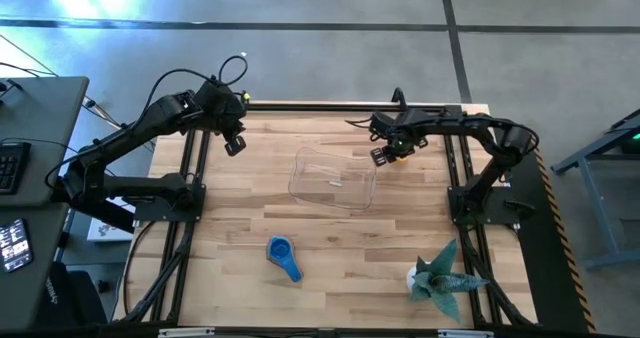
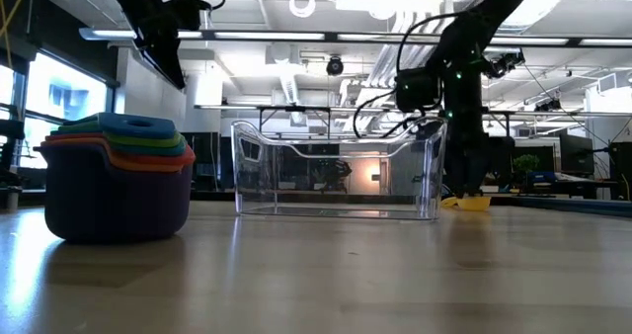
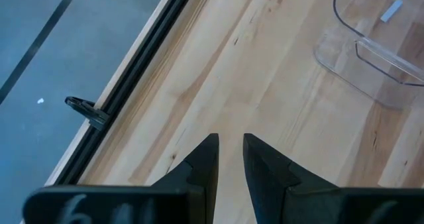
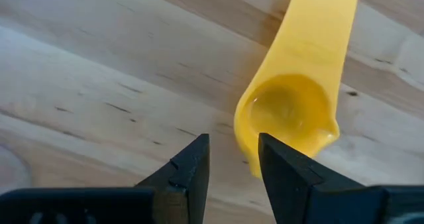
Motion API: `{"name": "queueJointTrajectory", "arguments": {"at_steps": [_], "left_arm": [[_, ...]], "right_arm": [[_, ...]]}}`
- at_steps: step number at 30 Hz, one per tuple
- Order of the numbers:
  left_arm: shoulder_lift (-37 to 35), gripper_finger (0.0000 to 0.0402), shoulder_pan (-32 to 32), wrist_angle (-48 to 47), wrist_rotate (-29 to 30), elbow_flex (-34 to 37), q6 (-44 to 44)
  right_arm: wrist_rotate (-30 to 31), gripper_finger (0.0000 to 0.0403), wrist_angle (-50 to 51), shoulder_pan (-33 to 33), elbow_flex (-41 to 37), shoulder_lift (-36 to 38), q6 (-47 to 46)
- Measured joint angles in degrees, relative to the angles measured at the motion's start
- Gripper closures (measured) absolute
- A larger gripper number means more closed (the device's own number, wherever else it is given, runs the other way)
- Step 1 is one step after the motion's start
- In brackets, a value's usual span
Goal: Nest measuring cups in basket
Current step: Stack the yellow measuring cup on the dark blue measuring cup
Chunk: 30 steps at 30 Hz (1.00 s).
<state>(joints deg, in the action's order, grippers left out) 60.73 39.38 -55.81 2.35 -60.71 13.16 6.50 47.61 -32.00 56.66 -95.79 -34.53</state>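
Note:
A small yellow measuring cup (image 4: 291, 111) lies on the table by the basket's far right corner, also visible in the high view (image 1: 402, 150) and the low view (image 2: 472, 203). My right gripper (image 4: 233, 159) is open just above it, one finger over the bowl and the other outside the cup's wall. The clear basket (image 1: 333, 181) stands mid-table. A nested stack of cups (image 2: 118, 176), purple outermost and blue on top (image 1: 283, 256), sits near the front edge. My left gripper (image 3: 230, 151) hovers, narrowly open, over bare wood near the far left edge. My right gripper comes at the yellow cup from above, its fingers either side of the bowl's wall (image 4: 244, 141) at the end away from the handle. One finger (image 4: 285, 174) covers the rim there, so I cannot tell whether it touches. The cup rests on the table.
A spiky teal-grey potted plant (image 1: 440, 278) stands near the table's front right corner. The dark frame rail (image 3: 132, 85) runs along the far left edge. Bare wood (image 1: 340, 238) lies between the basket and the cup stack.

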Motion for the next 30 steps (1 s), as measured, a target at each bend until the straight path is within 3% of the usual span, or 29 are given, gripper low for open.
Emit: {"name": "queueJointTrajectory", "arguments": {"at_steps": [10, 18, 23, 30], "left_arm": [[0.0, 0.0342, 0.0, 0.1, 0.0, 0.0, 0.49], [0.02, 0.0342, 0.0, 0.13, 0.0, 0.0, 0.51], [0.02, 0.0342, 0.0, 0.17, 0.0, 0.0, 0.53], [0.0, 0.0342, 0.0, 0.15, 0.0, 0.0, 0.53]], "right_arm": [[2.12, 0.0288, -2.14, -0.23, -2.29, -0.06, -0.13], [2.04, 0.0339, -2.67, -0.23, -2.29, -2.49, -0.02], [2.33, 0.0393, -2.57, -0.21, -2.25, -2.3, -0.29], [1.43, 0.0399, -0.29, 0.15, -0.88, -1.97, -1.12]]}}
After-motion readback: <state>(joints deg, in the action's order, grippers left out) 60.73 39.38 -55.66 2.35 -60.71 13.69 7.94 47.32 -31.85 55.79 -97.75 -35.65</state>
